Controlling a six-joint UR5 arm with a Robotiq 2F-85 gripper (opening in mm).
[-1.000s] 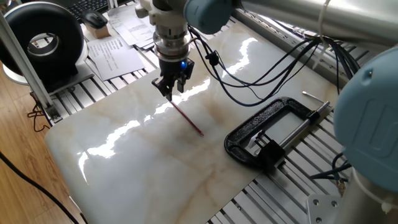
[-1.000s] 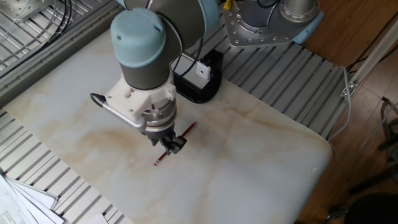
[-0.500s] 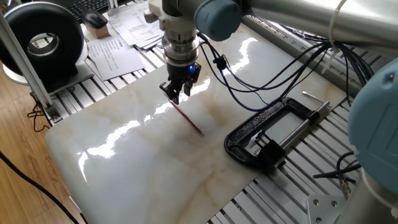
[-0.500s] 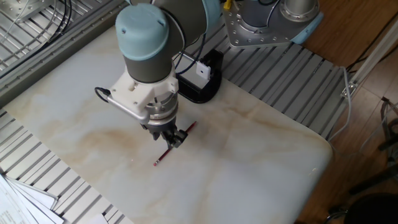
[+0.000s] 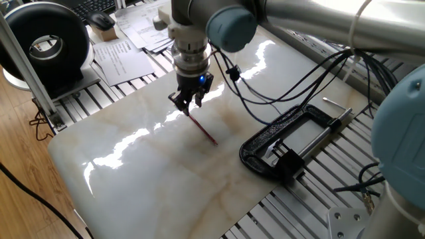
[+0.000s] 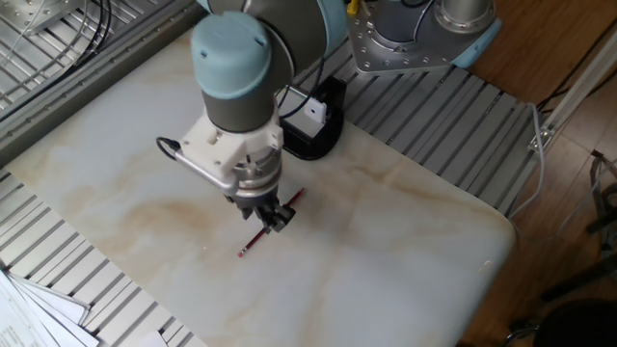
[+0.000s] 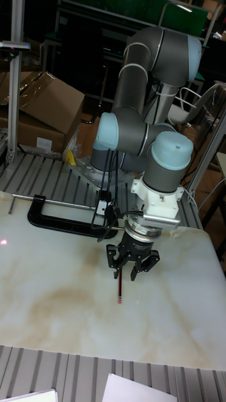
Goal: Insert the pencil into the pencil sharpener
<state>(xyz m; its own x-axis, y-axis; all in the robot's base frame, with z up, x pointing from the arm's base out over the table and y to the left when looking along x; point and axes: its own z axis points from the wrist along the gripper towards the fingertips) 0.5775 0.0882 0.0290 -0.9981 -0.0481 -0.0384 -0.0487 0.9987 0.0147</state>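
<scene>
The thin red pencil (image 5: 204,131) lies flat on the marble slab (image 5: 146,179), also seen in the other fixed view as the pencil (image 6: 248,248) and in the tall view as the pencil (image 7: 118,290). My gripper (image 5: 189,105) hangs just over its far end, open, fingers pointing down with nothing between them. From the other side the gripper (image 6: 274,216) covers the pencil's middle; in the tall view the gripper (image 7: 133,269) shows spread fingers. The pencil sharpener (image 5: 287,161), a small black block, sits held in the black C-clamp (image 5: 269,136) at the slab's right edge.
Black cables (image 5: 285,79) trail from the wrist over the slab toward the clamp. Papers (image 5: 123,56) and a round black device (image 5: 46,43) lie beyond the far left corner. Slotted aluminium table (image 6: 463,125) surrounds the slab. Cardboard boxes (image 7: 44,110) stand behind.
The gripper has shifted a little toward the pencil and lower over it. The pencil, the clamp and the sharpener have stayed where they were.
</scene>
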